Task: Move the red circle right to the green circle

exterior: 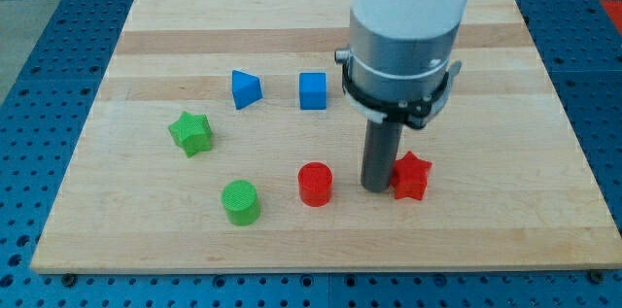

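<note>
my tip between red circle and red star.

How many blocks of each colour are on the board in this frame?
Red: 2, the red circle and the red star.
Green: 2, the green circle and the green star.
Blue: 2, the blue wedge and the blue cube.
Total: 6 blocks.

The wooden board carries two red, two green and two blue blocks.
</note>
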